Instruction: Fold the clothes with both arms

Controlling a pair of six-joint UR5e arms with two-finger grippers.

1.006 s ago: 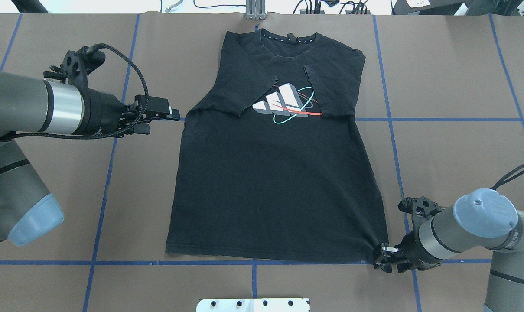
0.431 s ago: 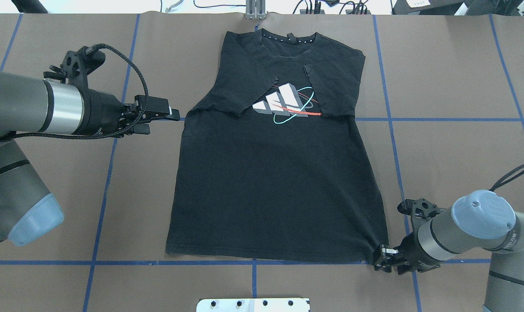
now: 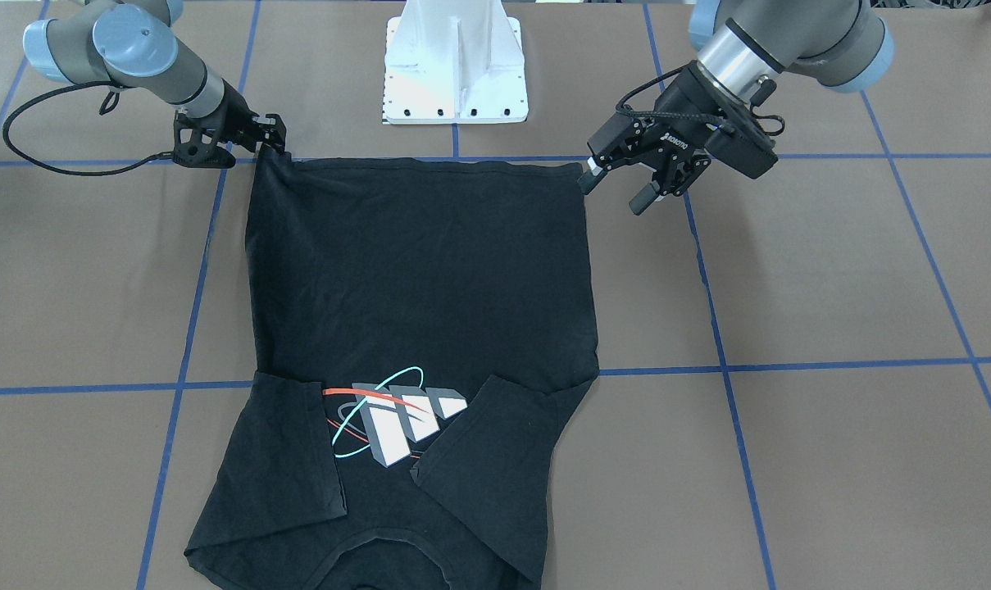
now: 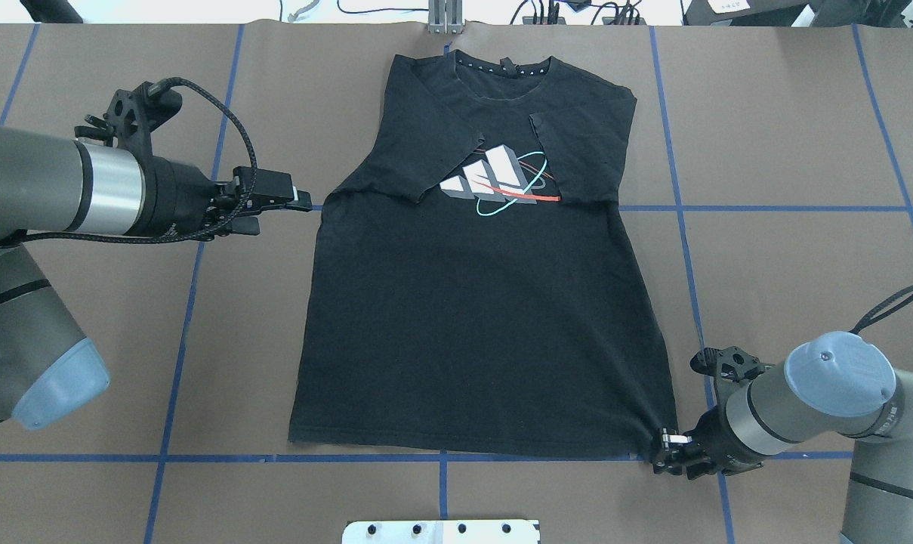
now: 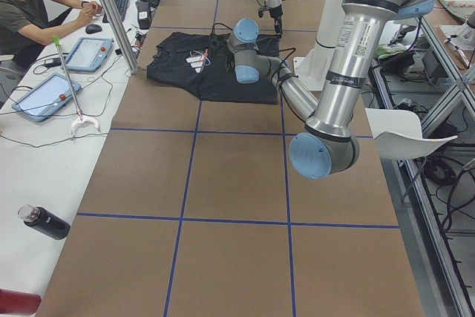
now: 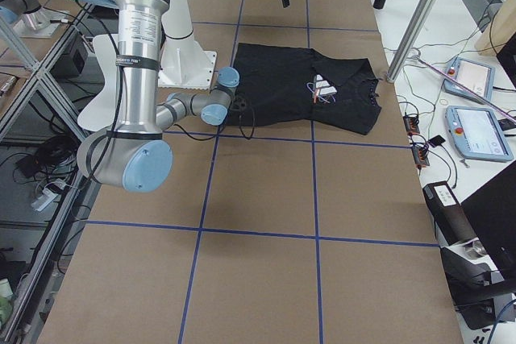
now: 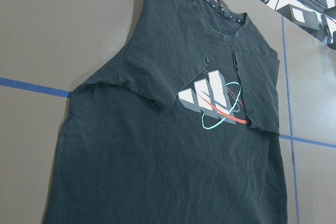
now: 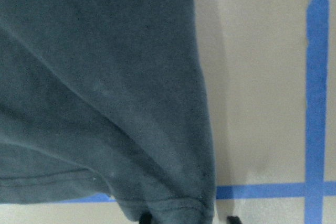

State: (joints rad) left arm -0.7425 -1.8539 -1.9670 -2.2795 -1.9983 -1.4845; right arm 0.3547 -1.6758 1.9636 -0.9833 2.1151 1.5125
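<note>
Front-facing: T-shirt (image 3: 421, 270) lies flat, print up, hem nearest the white base (image 3: 454, 74), collar away from it. The right gripper (image 3: 267, 141) is still part open around the hem corner to one side of the base. The left gripper (image 3: 618, 187) hangs spread and empty off the other corner.
Overhead: the free hem corner lies flat near the base. Judged: pinch it, match heights, lift together.
Right wrist: bare table (image 8: 262, 77) past the side seam; room to carry the hem away from the base.
</note>
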